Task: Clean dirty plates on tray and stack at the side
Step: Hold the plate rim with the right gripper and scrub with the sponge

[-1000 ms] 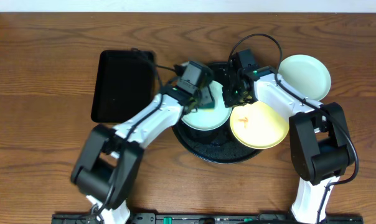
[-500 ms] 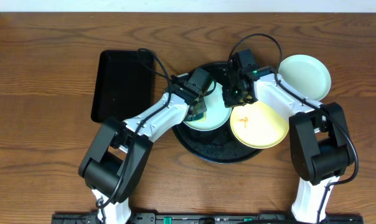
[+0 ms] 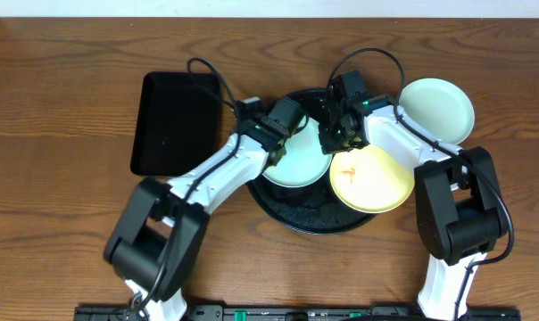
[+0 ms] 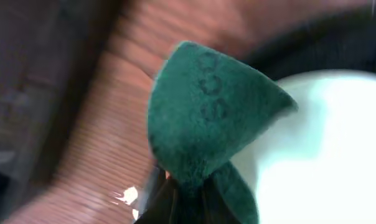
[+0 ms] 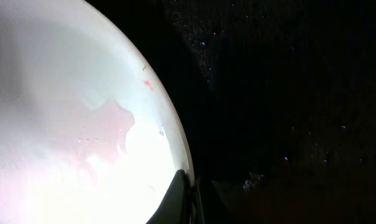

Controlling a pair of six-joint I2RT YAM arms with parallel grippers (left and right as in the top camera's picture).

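Observation:
The round black tray [image 3: 314, 212] holds a mint-green plate [image 3: 298, 165]. My left gripper [image 3: 274, 147] is shut on a dark green scouring pad [image 4: 206, 118], held over that plate's left rim [image 4: 325, 143]; the view is blurred. My right gripper [image 3: 332, 141] is shut on the same plate's right rim [image 5: 191, 193]. In the right wrist view the plate [image 5: 70, 124] shows a wet patch and a small red speck, with the wet tray [image 5: 287, 93] beside it. A yellow plate [image 3: 370, 178] with an orange smear leans on the tray's right edge. A second mint plate [image 3: 436, 109] lies on the table at the right.
A rectangular black tray [image 3: 176, 120] lies on the wooden table to the left of the round tray. Both arms cross over the round tray, and cables loop above the wrists at the back.
The left gripper pushed the pad down over the plate's left part, then drew back to its far-left rim. The right gripper and all plates stayed put.

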